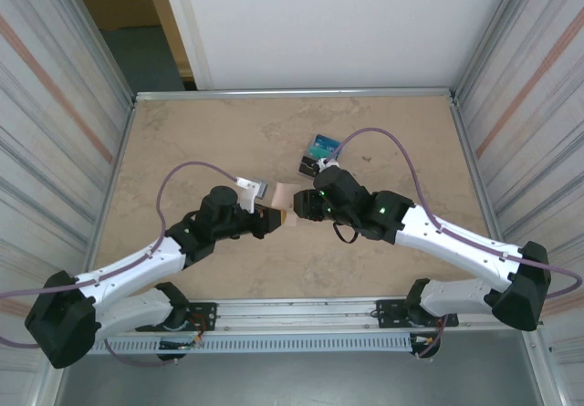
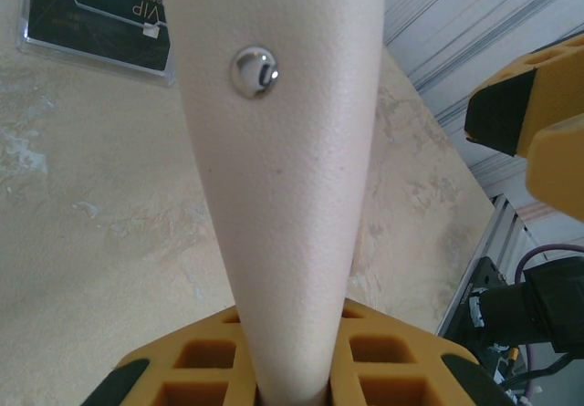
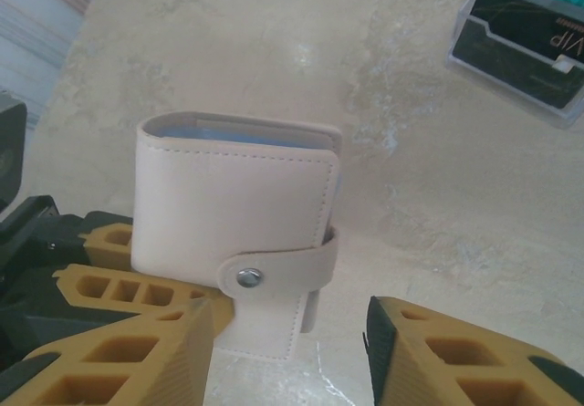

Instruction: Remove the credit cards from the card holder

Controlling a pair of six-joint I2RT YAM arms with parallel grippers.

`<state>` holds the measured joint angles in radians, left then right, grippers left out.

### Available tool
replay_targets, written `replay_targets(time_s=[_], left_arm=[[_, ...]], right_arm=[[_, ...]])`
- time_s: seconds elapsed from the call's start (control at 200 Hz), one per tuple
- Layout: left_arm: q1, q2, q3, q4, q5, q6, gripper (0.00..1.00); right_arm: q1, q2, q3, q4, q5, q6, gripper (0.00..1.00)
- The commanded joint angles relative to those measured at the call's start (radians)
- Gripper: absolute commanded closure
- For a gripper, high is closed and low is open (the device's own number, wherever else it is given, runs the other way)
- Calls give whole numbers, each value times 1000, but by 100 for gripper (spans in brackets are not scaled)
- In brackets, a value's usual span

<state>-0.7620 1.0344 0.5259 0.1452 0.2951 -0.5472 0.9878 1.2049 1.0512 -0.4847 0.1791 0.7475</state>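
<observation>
Snapped card holder (image 1: 285, 194), pinched by 1 edge: slip risk.
Top view: it is held at table (image 1: 182, 141) centre, left gripper (image 1: 267, 216) at 8 o'clock, right gripper (image 1: 301, 207) at 4; credit cards (image 1: 319, 153) lie at 1 o'clock. Left wrist: jaws are pinched on its side edge. Right wrist: jaws are spread beside the snapped tab (image 3: 274, 274); a hard tug could twist the holder free.

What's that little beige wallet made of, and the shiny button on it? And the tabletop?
The wallet looks like leather or imitation leather: matte cream, fine grain, stitched edges. The button is likely polished metal; it mirrors the light. The tabletop is glossy with beige marble-like veining; real stone or printed laminate, I cannot tell.
</observation>
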Motion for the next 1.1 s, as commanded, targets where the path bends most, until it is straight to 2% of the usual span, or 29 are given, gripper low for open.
replay_targets(time_s=[0.0,0.361,1.092], left_arm=[[-31,7,27,55,-76,-1,100],[-65,68,24,136,-96,-33,100],[-65,148,60,227,28,-42,100]], right_arm=[[-9,8,16,-16,-50,-22,53],[-23,64,17,-8,-112,16,64],[-83,89,-24,53,-174,39,64]])
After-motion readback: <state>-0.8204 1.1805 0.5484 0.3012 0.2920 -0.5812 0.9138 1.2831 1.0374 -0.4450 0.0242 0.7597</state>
